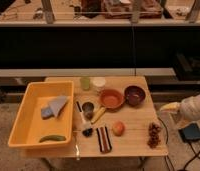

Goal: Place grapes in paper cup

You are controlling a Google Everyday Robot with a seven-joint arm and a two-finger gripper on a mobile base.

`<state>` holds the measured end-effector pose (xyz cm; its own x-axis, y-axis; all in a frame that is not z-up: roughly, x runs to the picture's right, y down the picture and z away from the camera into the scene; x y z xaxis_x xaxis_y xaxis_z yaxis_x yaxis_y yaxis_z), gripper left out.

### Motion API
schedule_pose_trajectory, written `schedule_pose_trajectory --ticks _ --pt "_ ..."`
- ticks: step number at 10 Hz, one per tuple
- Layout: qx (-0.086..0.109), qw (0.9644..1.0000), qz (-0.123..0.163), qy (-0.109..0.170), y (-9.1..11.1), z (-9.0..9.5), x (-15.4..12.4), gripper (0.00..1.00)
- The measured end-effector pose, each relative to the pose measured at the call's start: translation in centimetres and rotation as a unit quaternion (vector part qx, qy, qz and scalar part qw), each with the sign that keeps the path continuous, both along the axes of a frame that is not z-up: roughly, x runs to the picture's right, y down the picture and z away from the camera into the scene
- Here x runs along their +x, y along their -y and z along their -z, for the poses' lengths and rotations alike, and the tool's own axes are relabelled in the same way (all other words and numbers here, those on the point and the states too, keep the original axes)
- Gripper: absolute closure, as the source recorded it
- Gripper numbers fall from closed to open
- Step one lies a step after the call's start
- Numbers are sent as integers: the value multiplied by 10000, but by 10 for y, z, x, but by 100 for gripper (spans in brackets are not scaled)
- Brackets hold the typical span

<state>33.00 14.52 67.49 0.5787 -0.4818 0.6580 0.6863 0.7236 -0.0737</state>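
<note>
Far left of the orange bowl (111,99) sits one yellow bin (20,117), and there are two things in it: a grey cloth (54,107) and a green piece (52,138) nearer the front. Moving in, we count three cups. A pale green cup (85,83) and the paper cup (98,83) stand side by side just behind and left of the orange bowl, and a grey metal cup (87,109) is just to its front-left. Two bowls: the orange one, and a dark bowl (134,94) right beside it on the right. In front of the orange bowl are one peach-coloured fruit (118,128) and one dark red packet (103,139). One bunch of grapes (154,134) lies on the surface (133,145), front-right of the orange bowl, well apart from the paper cup. The hand (169,106) hangs off the surface's edge, right of the orange bowl and carrying nothing; wide or narrow, I cannot tell.
</note>
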Motion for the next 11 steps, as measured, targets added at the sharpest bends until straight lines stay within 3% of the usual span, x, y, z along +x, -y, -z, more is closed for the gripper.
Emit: schedule_pose_trajectory --ticks 2,4,6,8,11 --pt "-283 9964 770 -228 -28 -22 -19 35" --pt "-448 9911 1167 -466 -50 -46 -17 35" --pt "-516 9865 1345 -781 -63 -63 8 35" --pt "-481 9841 1418 -955 -66 -71 39 35" --pt "-397 9827 1526 -972 -72 -82 53 35"
